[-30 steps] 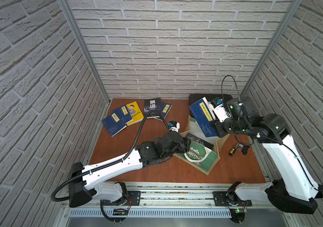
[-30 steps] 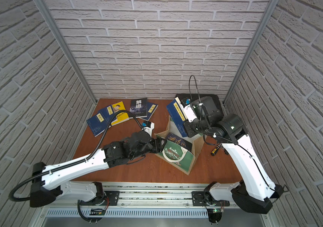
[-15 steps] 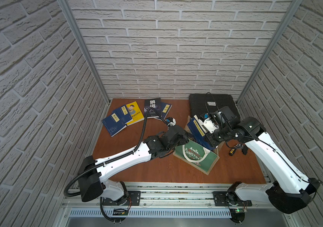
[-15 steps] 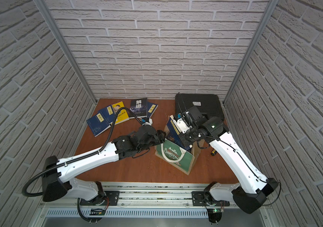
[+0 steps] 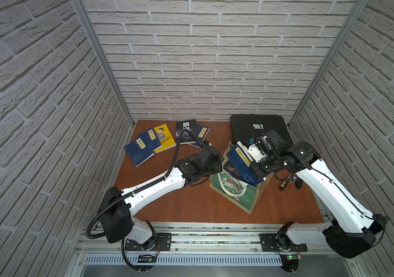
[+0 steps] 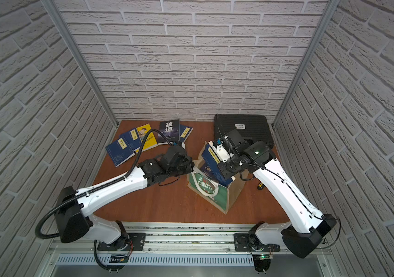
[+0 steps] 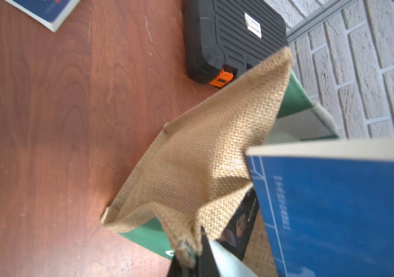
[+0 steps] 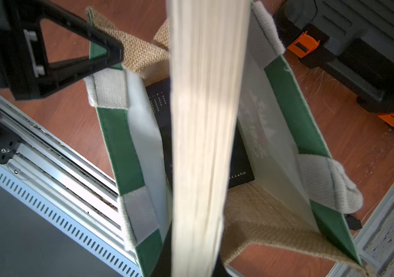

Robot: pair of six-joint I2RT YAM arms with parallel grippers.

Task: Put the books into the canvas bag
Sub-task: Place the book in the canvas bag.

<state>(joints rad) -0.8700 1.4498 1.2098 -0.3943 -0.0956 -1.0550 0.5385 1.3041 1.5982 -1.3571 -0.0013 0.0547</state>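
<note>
Landmark: the canvas bag (image 5: 239, 194) stands mouth-up on the table (image 5: 186, 206), leaning a little.
Left gripper (image 8: 113, 56): pinched tight on the burlap corner of the bag's rim, on the side nearest the left arm. It appears to be pulling the mouth wide.
Right gripper (image 5: 251, 163): clamped on a navy book (image 5: 238, 159), just above the bag's mouth.
Navy book: tilted. Its lower end is down between the bag's green walls, and its yellow-labelled upper end is above the rim. It has not been let go.
Already inside: a dark book (image 5: 233, 171) with gold lettering rests against the bag's inner wall. Whether more books lie under it cannot be told.
Outside the bag: five books lie flat, well apart from the bag on its left-arm side.
- Two are navy copies (image 5: 139, 150), overlapping.
- One is a yellow cover (image 5: 165, 138).
- One is a black cover (image 5: 186, 130) lying over another navy one (image 5: 202, 133).
Not for the bag: a black case (image 5: 258, 127) lies close behind it.
Progress (judgement): early to middling, with at least one book in, one entering and five to fetch.
Next (judgement): lower the navy book until it seats, then release it. Keep the corner held so the soft wall does not fold inward.
</note>
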